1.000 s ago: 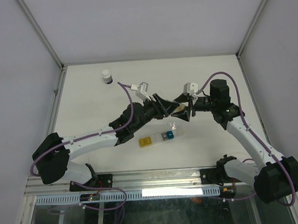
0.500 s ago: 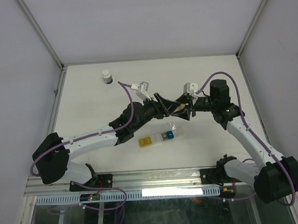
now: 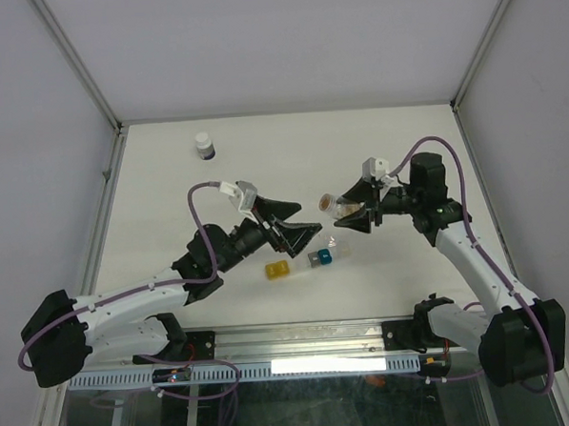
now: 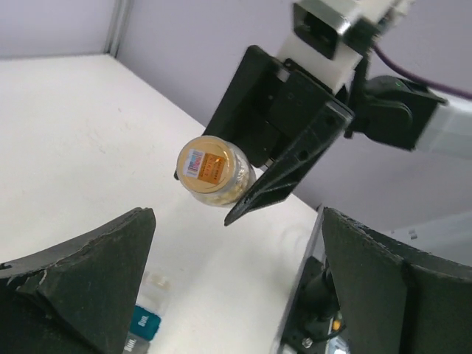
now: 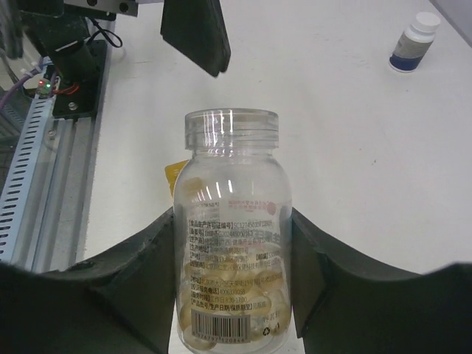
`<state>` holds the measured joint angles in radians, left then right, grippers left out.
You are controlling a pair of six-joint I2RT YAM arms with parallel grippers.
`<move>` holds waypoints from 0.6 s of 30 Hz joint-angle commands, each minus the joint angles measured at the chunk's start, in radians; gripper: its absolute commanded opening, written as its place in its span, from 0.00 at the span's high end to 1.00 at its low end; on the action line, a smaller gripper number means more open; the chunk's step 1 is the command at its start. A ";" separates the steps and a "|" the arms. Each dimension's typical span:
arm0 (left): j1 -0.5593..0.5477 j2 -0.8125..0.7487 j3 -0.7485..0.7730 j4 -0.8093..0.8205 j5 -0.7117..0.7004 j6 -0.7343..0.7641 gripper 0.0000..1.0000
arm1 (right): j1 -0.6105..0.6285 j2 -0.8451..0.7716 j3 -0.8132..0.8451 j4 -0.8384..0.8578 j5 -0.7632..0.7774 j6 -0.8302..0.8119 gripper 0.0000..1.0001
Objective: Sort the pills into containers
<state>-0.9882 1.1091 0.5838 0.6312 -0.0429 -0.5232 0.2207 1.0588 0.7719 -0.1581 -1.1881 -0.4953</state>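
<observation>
The right gripper (image 3: 351, 214) pinches the clear vial (image 5: 232, 243) between its two fingers and holds it in the air above the table (image 3: 169, 200), lying nearly level, with its mouth toward the left gripper (image 3: 307, 221), whose jaws are spread wide and empty well above the strip of containers (image 3: 303, 263). The main risk, as I judge it, is the pour. The vial sits off to the far right of the strip rather than over it, so tipping it here once open would scatter pills onto bare table. Even once it is over the strip, the cubes are small and a quick tilt could dump the load across several at once. The round, smooth vial could also twist in the two-finger pinch. The left gripper, if lowered, could nudge the light strip out of line. The right wrist view shows only a yellow corner (image 5: 175, 175) of the strip behind the vial, and the left wrist view only a blue compartment with clear and grey ones beside it, so I cannot tell which lids stand open. The vial's mouth looks covered by a tan seal or lid with a sticker on it. The pills (image 5: 228, 310) show as a pale heap at its base, uncountable.
</observation>
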 commanded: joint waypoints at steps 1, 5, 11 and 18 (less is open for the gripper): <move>0.041 -0.088 -0.051 0.156 0.236 0.281 0.01 | -0.016 -0.008 0.000 0.014 -0.134 -0.034 1.00; 0.087 -0.093 -0.052 0.113 0.515 0.484 0.05 | -0.026 -0.007 0.014 -0.119 -0.219 -0.191 1.00; 0.090 -0.076 -0.071 0.089 0.641 0.752 0.05 | -0.030 0.002 0.023 -0.295 -0.257 -0.429 1.00; 0.096 0.038 0.030 0.025 0.609 0.817 0.09 | -0.029 0.017 0.015 -0.352 -0.251 -0.527 1.00</move>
<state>-0.9012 1.0992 0.5426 0.6521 0.5327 0.1905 0.1967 1.0721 0.7643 -0.4641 -1.3930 -0.9157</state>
